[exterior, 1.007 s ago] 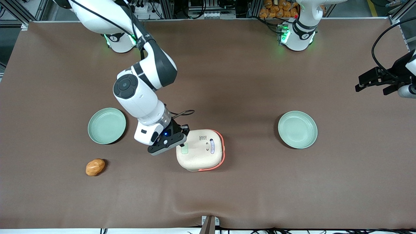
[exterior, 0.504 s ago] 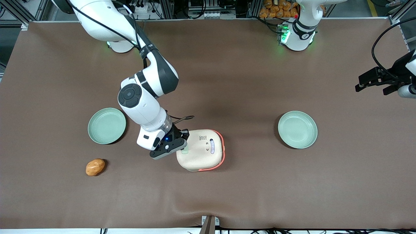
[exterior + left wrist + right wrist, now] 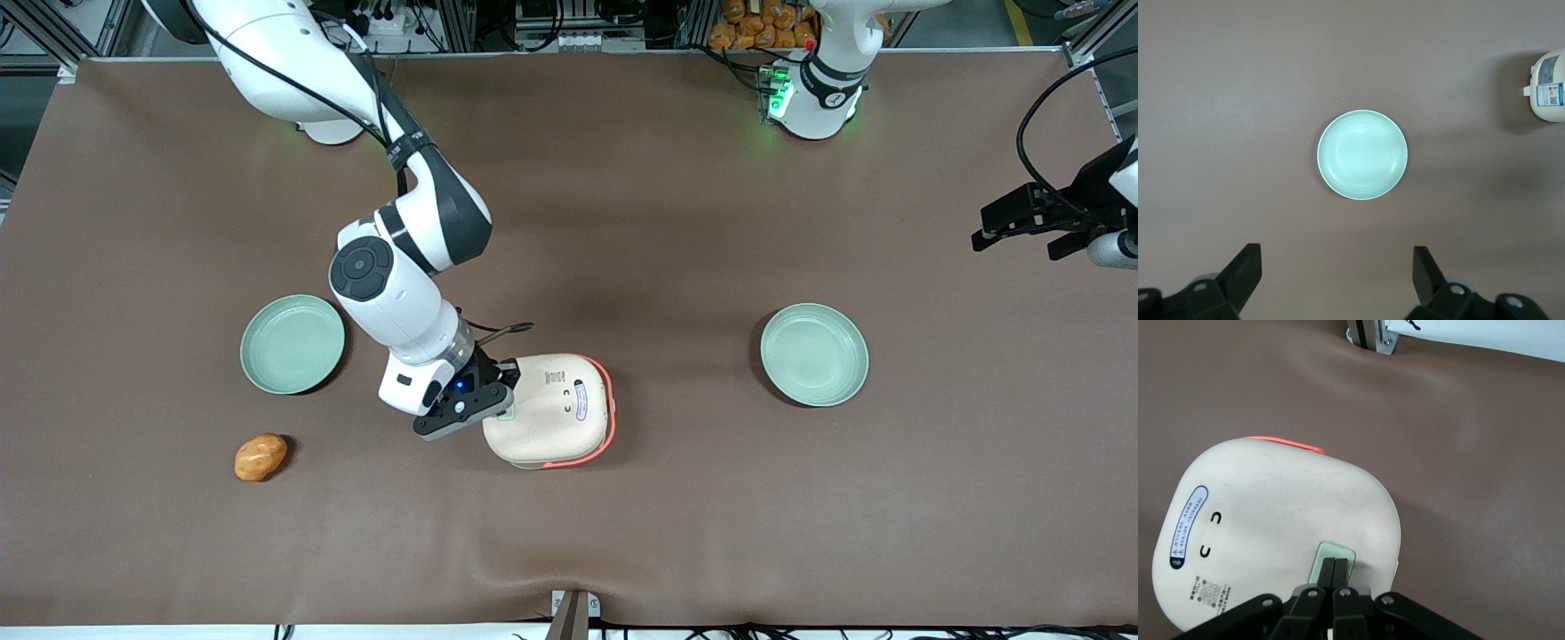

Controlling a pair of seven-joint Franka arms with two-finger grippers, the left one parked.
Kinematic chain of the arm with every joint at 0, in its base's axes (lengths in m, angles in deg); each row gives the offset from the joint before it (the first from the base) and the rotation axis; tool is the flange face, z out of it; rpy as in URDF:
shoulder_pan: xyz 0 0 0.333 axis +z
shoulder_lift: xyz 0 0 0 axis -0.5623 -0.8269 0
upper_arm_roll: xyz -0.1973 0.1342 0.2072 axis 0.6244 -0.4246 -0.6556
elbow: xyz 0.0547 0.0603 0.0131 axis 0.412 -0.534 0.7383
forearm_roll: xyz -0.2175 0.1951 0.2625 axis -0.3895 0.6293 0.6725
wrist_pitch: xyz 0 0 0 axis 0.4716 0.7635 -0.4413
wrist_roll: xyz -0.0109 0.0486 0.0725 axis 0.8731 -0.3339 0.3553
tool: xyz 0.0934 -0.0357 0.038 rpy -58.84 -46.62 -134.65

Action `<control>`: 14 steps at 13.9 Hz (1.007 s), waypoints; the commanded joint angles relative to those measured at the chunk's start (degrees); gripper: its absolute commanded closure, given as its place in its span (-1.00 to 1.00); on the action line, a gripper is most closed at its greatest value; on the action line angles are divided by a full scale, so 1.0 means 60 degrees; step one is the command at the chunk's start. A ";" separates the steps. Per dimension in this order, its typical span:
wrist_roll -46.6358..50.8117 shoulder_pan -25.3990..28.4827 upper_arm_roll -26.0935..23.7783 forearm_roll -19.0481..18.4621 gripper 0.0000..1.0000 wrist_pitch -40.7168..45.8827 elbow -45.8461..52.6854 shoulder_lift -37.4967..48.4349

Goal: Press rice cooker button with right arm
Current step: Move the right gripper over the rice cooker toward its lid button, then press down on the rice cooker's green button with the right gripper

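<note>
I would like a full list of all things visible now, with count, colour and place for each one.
rice cooker: one, cream lid with coral trim, mid-table.
button: one, pale mint, on the lid's edge nearest the working arm.
plates: two, mint-green, one toward the working arm's end, one toward the parked arm's end.
bread roll: one, orange-brown, nearer the front camera than the first plate.
table: one, brown.
right arm: white and black.
pincer: black, shut, tips on the button.

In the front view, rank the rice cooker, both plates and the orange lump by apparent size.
1. rice cooker, with the gripper at its button
2. plates: look alike, unranked
3. orange lump
</note>
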 commanded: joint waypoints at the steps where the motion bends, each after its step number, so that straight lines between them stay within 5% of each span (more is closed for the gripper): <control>1: -0.0158 0.0005 -0.0042 0.0127 1.00 -0.0087 0.0264 -0.0193; 14: -0.0173 0.0136 -0.0057 0.0142 1.00 -0.0087 0.0205 -0.0353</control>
